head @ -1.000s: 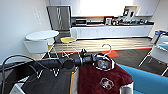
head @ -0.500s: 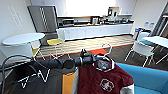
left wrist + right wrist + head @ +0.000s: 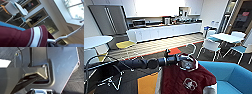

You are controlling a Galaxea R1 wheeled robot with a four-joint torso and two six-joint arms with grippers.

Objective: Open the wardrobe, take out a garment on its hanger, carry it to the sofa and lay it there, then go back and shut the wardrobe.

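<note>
One maroon garment (image 3: pixel 184 80) hangs from the left arm's end, low in the head view's middle, its white chest emblem facing the camera and its striped collar just under the arm. The hanger (image 3: pixel 192 48) rises above that collar as a thin white loop; in the left wrist view its white bar (image 3: pixel 70 35) runs off beside the collar's maroon-and-white stripes (image 3: pixel 36 37). The left gripper (image 3: pixel 182 60) sits at the collar and bears the jacket's weight, its fingers nearly closed. The right gripper's state cannot be told.

The sofa (image 3: pixel 231 75) lies just beside the jacket, its bright blue backrest edge curving under the garment's right side.

Compared with half a second ago the whole scene has slid across the head view, so the camera has turned: the blue sofa now takes up the lower right corner, while the white kitchen counter (image 3: pixel 166 31) and grey fridge (image 3: pixel 107 22) sit farther left. White chairs with blue seats (image 3: pixel 239 48) stand behind the sofa.

The emblem's lettering is too blurred to read.
</note>
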